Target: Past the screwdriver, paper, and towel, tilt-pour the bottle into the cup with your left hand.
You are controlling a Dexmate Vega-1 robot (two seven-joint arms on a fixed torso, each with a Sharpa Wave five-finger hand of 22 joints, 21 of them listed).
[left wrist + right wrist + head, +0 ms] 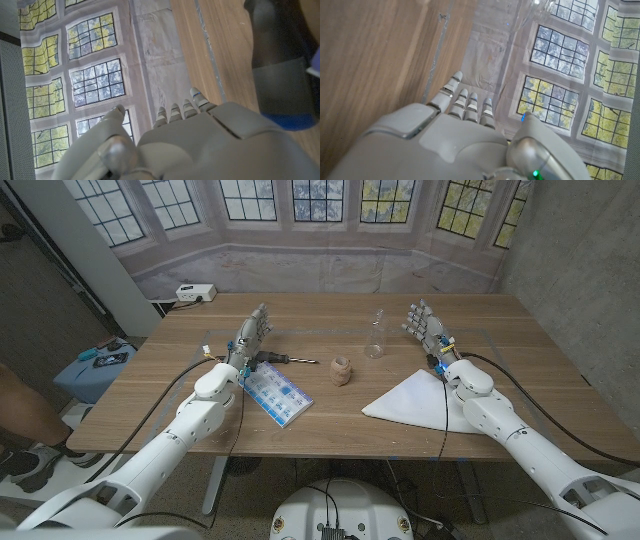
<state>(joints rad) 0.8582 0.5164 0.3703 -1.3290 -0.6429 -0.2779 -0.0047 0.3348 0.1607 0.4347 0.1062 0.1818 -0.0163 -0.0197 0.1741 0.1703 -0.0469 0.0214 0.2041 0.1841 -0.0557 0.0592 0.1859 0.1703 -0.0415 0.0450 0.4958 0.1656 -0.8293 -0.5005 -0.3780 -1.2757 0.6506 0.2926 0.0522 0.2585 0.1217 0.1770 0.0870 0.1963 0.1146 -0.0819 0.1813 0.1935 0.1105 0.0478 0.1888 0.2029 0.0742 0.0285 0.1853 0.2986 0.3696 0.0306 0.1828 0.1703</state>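
Note:
A clear plastic bottle [376,335] stands upright at the table's middle, a little to the right. A small brown cup [341,370] sits just in front of it, to its left. A screwdriver [282,359] with a dark handle lies left of the cup. My left hand [251,337] stands open beside the screwdriver's handle, fingers pointing away, holding nothing. My right hand [424,327] is open too, raised to the right of the bottle. In the left wrist view my left hand [200,142] shows from behind, with the screwdriver's dark handle [280,55] blurred close by.
A printed blue and white paper [273,393] lies to the right of my left forearm near the front edge. A white towel [415,400] is spread at the front right. A white box [195,293] sits beyond the far left corner. A person's leg [22,405] shows at the left edge.

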